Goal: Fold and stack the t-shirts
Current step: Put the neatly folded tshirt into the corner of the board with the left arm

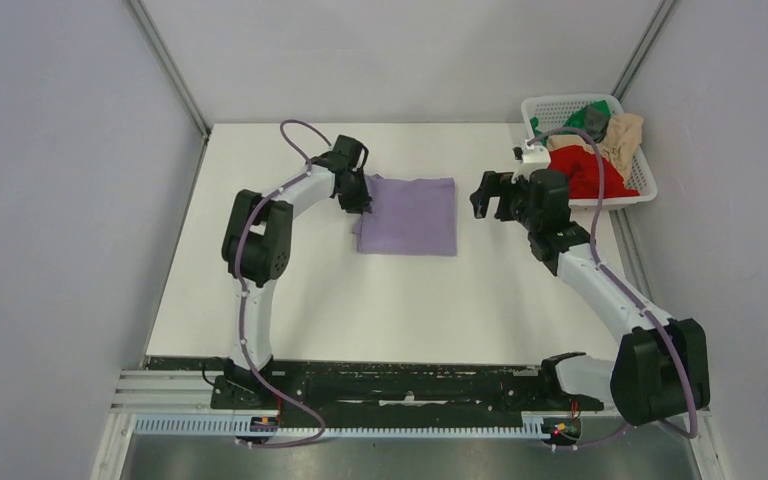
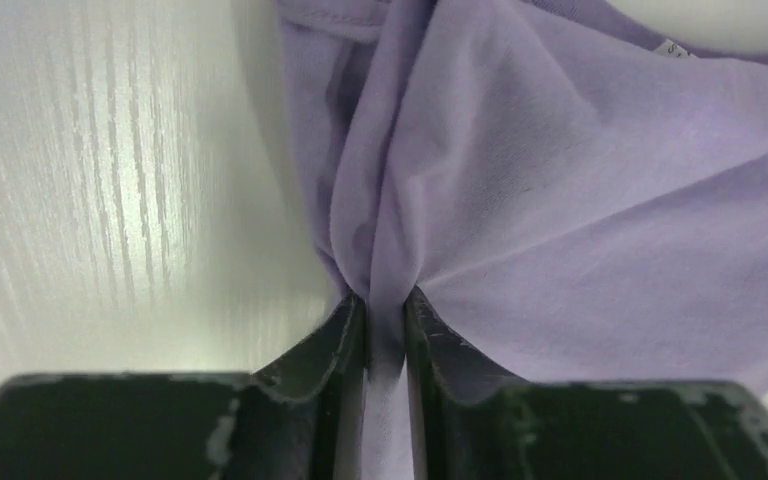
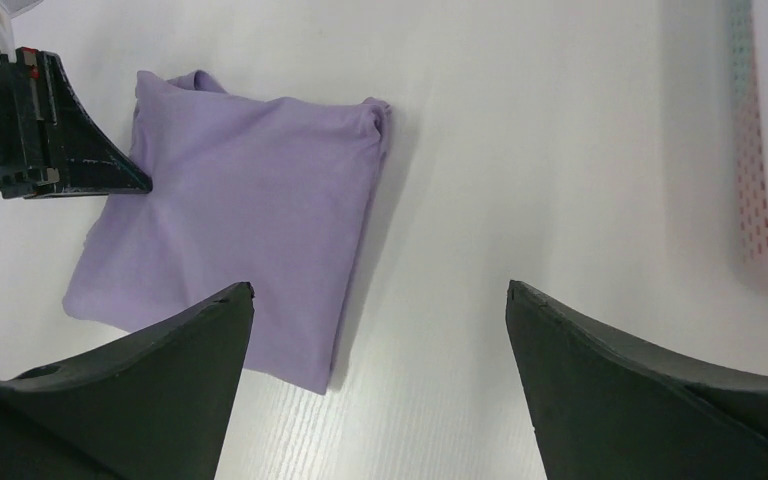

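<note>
From above, the folded purple t-shirt (image 1: 410, 215) is lying flat on the white table (image 1: 390, 310), toward its far middle. The left gripper (image 1: 360, 205) is sitting on the t-shirt's left edge, touching it. The right gripper (image 1: 485, 195) is waiting just beside the t-shirt's right edge, apart from the cloth. A white basket (image 1: 558, 104) is standing at the table's far right corner, behind the right arm. It is holding a red cloth (image 1: 585, 175), a tan cloth (image 1: 622, 135), a green cloth (image 1: 590, 108) and a grey cloth (image 1: 596, 123), all heaped together.

In the left wrist view, the fingers are clamping a raised ridge of the purple fabric, with only the thickness of the cloth between them. Creases are fanning out from the pinch across the t-shirt. A small white label (image 2: 672, 47) is showing near the neckline at the top.

In the right wrist view, the fingers are standing wide apart with nothing between them. The t-shirt is lying ahead and to the left of the gap, its near edge running under the left finger. The left gripper's tip is resting on the t-shirt's far left part. The basket's mesh wall is running along the right edge, with red cloth showing inside at the top corner.
</note>
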Controlling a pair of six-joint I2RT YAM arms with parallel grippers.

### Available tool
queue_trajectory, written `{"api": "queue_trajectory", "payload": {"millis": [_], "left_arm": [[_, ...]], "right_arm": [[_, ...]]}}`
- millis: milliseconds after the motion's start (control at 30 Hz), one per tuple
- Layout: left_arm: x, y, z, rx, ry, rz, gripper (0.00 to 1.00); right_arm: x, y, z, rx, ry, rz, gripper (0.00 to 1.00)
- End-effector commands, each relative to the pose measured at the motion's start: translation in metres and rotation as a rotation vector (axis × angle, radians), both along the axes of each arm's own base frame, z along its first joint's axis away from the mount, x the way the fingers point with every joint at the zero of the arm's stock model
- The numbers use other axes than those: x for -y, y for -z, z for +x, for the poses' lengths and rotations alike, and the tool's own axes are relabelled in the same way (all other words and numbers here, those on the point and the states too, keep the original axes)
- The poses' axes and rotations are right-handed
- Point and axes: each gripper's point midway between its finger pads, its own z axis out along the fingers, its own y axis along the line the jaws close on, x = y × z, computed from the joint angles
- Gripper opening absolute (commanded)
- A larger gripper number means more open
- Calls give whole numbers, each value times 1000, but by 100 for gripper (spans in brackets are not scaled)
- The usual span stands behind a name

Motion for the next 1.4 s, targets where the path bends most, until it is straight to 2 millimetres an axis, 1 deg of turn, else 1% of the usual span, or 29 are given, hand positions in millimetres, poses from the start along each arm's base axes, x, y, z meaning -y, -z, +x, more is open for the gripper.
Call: {"api": "queue_trajectory", "payload": {"millis": [0, 33, 100, 167, 267, 333, 500, 667, 700, 867, 933, 1033, 1067, 1133, 1267, 1333, 1367], "left_arm": [[-10, 23, 3, -18, 2, 125, 12], [-16, 25, 4, -23, -9, 154, 2], [-28, 23, 9, -14, -30, 227, 2], [-48, 13, 17, 21, -56, 333, 2], [-84, -4, 33, 78, -109, 494, 2], [-108, -16, 45, 99, -143, 543, 2], [-175, -47, 80, 162, -244, 704, 2], [-236, -66, 112, 184, -309, 790, 2], [-246, -67, 117, 184, -320, 800, 2], [-300, -89, 142, 222, -369, 888, 2], [-316, -94, 151, 243, -382, 914, 2], [-337, -109, 162, 300, -427, 949, 2], [-342, -115, 165, 320, -448, 971, 2], [-346, -123, 172, 362, -471, 994, 4], [-355, -142, 183, 429, -528, 1053, 17], [-360, -155, 184, 455, -570, 1083, 32], [-361, -161, 184, 468, -586, 1085, 34]], "right_arm": [[17, -14, -10, 66, 53, -34, 98], [19, -15, -12, 72, 58, -39, 98], [21, -22, -15, 97, 56, -50, 98], [29, -23, -15, 116, 87, -76, 98], [33, -19, -15, 121, 100, -98, 98], [34, -17, -14, 121, 104, -108, 98], [41, -15, -10, 143, 133, -131, 98], [56, -7, -9, 172, 209, -170, 98], [59, -6, -9, 174, 222, -176, 98], [71, 1, -9, 180, 276, -213, 98], [74, 5, -9, 176, 290, -225, 98], [74, 11, -7, 158, 291, -233, 98], [73, 13, -6, 154, 287, -233, 98], [72, 16, -4, 144, 278, -232, 98], [70, 22, -2, 123, 270, -235, 98], [68, 23, -2, 116, 262, -235, 98], [68, 22, -1, 117, 260, -234, 98]]}}
